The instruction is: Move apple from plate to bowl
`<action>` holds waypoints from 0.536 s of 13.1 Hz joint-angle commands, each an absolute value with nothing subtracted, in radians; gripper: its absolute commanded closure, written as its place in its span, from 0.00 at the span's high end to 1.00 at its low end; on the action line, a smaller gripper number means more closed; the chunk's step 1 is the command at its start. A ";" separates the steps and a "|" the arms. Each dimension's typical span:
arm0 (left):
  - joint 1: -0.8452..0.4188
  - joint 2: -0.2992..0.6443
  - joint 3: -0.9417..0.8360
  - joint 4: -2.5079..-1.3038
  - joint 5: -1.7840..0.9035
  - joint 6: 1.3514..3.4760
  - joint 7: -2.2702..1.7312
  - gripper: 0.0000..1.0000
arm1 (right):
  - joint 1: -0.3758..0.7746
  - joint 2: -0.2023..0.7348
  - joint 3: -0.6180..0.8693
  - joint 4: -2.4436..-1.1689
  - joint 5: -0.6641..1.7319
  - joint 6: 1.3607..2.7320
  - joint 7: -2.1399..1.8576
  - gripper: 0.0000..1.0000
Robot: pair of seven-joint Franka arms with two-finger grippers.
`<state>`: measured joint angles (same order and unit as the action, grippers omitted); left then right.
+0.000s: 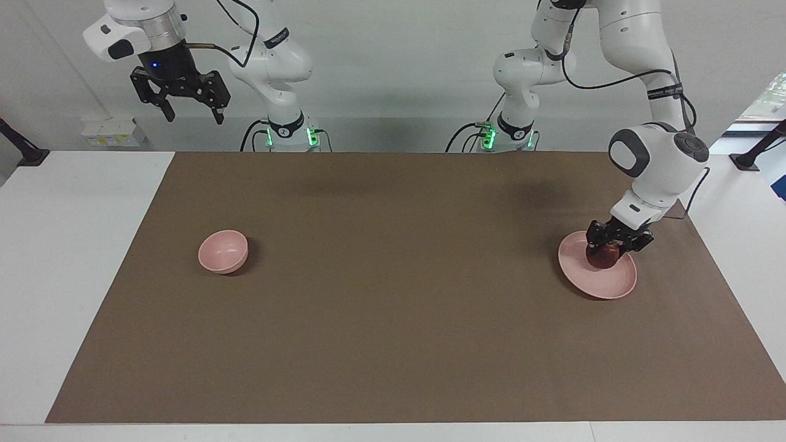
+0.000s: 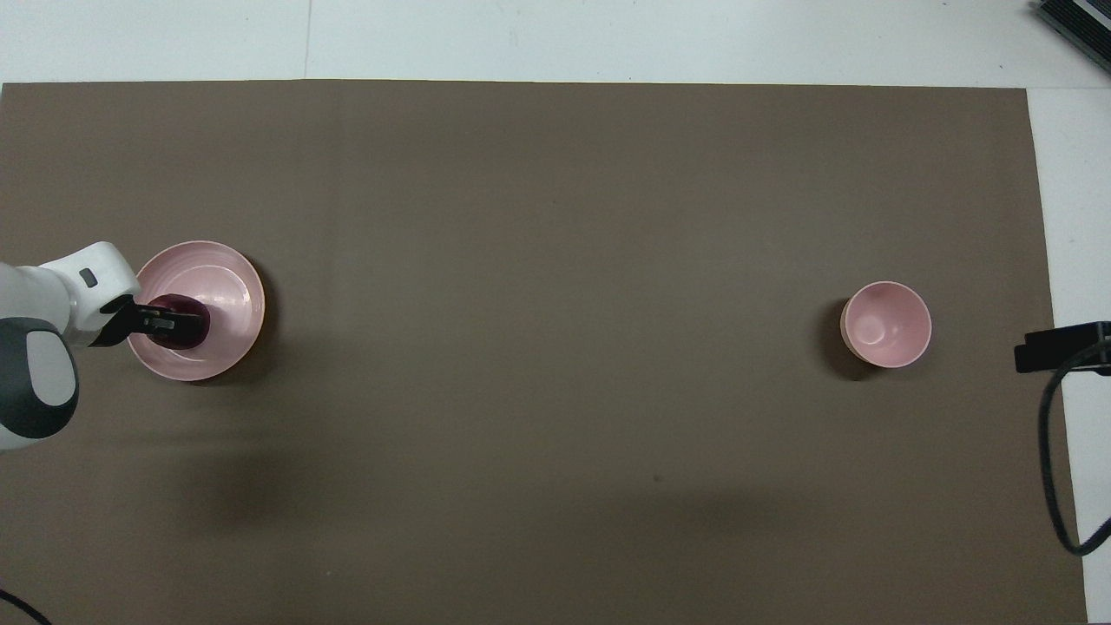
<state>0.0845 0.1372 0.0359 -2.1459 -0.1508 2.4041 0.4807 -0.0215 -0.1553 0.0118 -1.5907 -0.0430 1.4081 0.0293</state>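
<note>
The apple (image 1: 602, 256) sits on the plate (image 1: 605, 283), off-centre toward the plate's rim nearest the robots; in the overhead view it lies at about eight o'clock from the plate's middle (image 2: 227, 295). The left gripper (image 1: 614, 244) is down on it, one finger on each flank of the fruit and the apple's upper part tucked between them, its lower half showing below the fingertips. The jaws look closed against the apple, which still rests on the plate rather than hanging in the air. From above, the left gripper (image 2: 165, 325) reaches in from nine o'clock and covers the apple's (image 2: 187, 334) top.

The plate stands on the brown mat (image 1: 393, 307) at the left arm's end of the desk (image 1: 73, 258). The bowl (image 1: 223, 251) stands upright and empty, well apart from the plate, at the right arm's end; in the overhead view it lies at three o'clock from the plate (image 2: 886, 324).

The right gripper (image 1: 190, 112) waits high in the air above its end of the desk, about midway between the front and back edges, jaws spread and holding nothing
</note>
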 commanded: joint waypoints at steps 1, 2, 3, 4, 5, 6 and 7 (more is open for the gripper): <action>0.075 0.117 0.026 -2.120 -0.217 2.411 0.508 0.00 | -0.029 -0.178 0.018 -1.609 -0.017 1.390 0.003 1.00; 0.058 0.117 0.022 -2.114 -0.280 2.414 0.509 0.00 | -0.026 -0.179 0.026 -1.609 -0.012 1.391 0.002 1.00; 0.049 0.117 0.018 -2.112 -0.332 2.414 0.511 0.00 | -0.022 -0.178 0.040 -1.611 0.024 1.411 -0.017 1.00; 0.028 0.118 0.014 -2.106 -0.378 2.416 0.509 0.00 | -0.023 -0.179 0.037 -1.620 0.075 1.458 -0.014 1.00; 0.009 0.121 0.011 -2.099 -0.414 2.416 0.508 0.00 | -0.021 -0.172 0.038 -1.627 0.095 1.497 -0.003 1.00; -0.021 0.123 0.008 -2.097 -0.440 2.421 0.506 0.00 | -0.020 -0.160 0.041 -1.641 0.107 1.517 0.020 1.00; -0.038 0.123 0.005 -2.095 -0.455 2.416 0.505 0.00 | -0.018 -0.143 0.043 -1.652 0.145 1.544 0.055 1.00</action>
